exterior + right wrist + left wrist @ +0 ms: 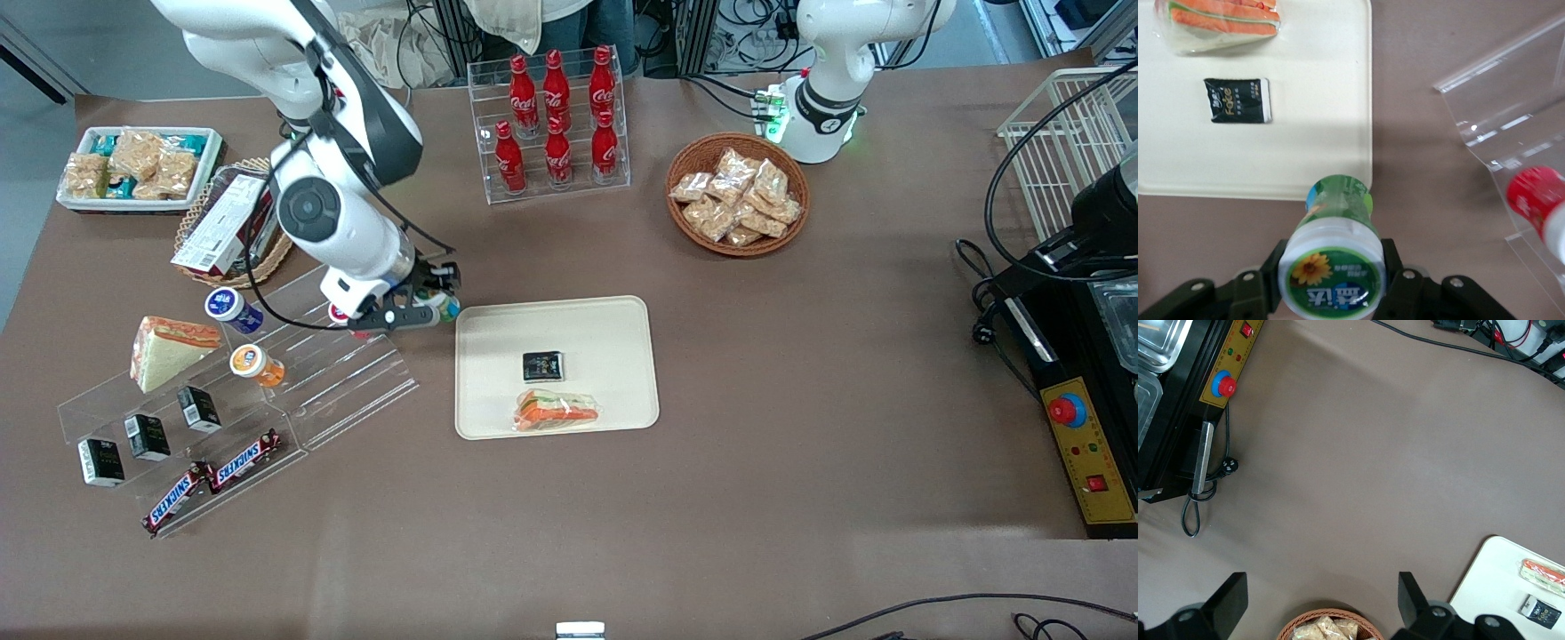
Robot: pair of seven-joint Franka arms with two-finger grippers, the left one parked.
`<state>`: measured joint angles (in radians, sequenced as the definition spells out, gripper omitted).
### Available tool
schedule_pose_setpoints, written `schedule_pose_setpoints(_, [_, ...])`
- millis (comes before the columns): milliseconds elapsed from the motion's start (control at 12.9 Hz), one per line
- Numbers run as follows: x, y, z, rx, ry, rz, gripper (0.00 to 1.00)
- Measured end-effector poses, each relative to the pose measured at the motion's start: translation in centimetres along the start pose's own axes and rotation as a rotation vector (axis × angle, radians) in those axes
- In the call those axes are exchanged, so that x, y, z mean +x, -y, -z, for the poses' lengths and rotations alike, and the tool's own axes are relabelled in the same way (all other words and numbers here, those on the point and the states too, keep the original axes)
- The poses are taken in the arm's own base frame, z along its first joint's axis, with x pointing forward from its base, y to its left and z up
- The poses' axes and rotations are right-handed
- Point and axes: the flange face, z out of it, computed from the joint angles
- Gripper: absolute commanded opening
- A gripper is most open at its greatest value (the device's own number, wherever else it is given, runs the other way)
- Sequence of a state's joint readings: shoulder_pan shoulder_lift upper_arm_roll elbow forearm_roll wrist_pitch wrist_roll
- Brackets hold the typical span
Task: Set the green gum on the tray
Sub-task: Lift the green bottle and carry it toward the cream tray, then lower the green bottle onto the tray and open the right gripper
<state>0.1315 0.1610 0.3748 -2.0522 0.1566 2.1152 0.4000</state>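
The green gum (1333, 257) is clenched in your gripper (434, 300) left of centre in the front view, so carry it fully over the tray (613, 316) rim before lowering.

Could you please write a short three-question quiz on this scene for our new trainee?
1. True or false: the gripper is shut on the green gum.
2. Is the green gum over the tray yet? A) yes B) no, just beside its edge
3. Fill in: on the tray lie a small black packet and a wrapped ____.

Key: 1 true; 2 B; 3 sandwich.
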Motion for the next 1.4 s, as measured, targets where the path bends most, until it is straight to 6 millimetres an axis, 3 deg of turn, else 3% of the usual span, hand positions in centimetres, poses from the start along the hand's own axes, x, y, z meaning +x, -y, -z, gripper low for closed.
schedule_pose_setpoints(388, [2.8, 0.9, -5.6, 0.029, 0.033, -0.009, 0.32])
schedule_pose_setpoints(854, [3.6, 2.6, -12.3, -0.025, 0.059, -0.053, 0.32])
schedule_pose_setpoints(1010, [3.4, 3.5, -13.8, -0.021, 0.063, -0.056, 0.33])
schedule_pose_setpoints(1165, [3.6, 3.6, -14.0, -0.018, 0.061, -0.061, 0.35])
schedule_pose_setpoints(1243, [3.7, 3.5, -14.0, -0.019, 0.06, -0.064, 0.5])
schedule_pose_setpoints(1320, [3.8, 3.4, -13.9, -0.019, 0.059, -0.066, 1.0])
schedule_pose_setpoints(1398, [3.9, 3.3, -13.9, -0.022, 0.055, -0.063, 1.0])
